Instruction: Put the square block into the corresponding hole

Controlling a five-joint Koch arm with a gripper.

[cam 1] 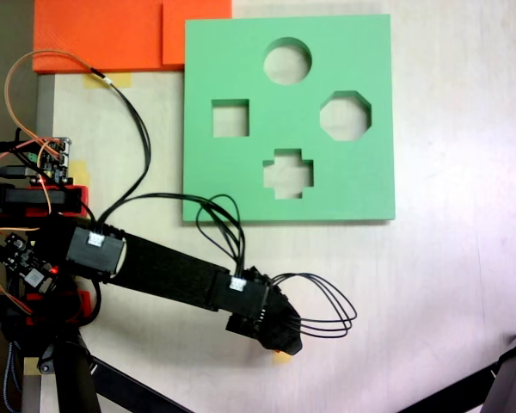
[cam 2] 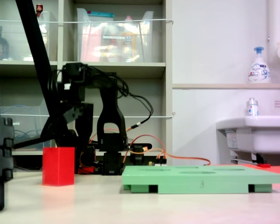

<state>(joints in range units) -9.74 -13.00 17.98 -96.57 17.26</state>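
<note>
Gripper (cam 1: 279, 340) sits low centre of the top-down fixed view, pointing down over the table; jaws hidden under the wrist, so open or clenched cannot be told. Square block (cam 2: 58, 166), bright red, stands upright on the table at lower left of the side fixed view, just in front of the arm, apparently ungrasped. Looks like hard plastic: probably light, rigid, smooth; best pinched across two flat opposite sides, mid-height, gently. Farther off, green board (cam 1: 370, 181) lies flat, its corresponding hole (cam 1: 230, 119) toward upper left, empty.
</note>
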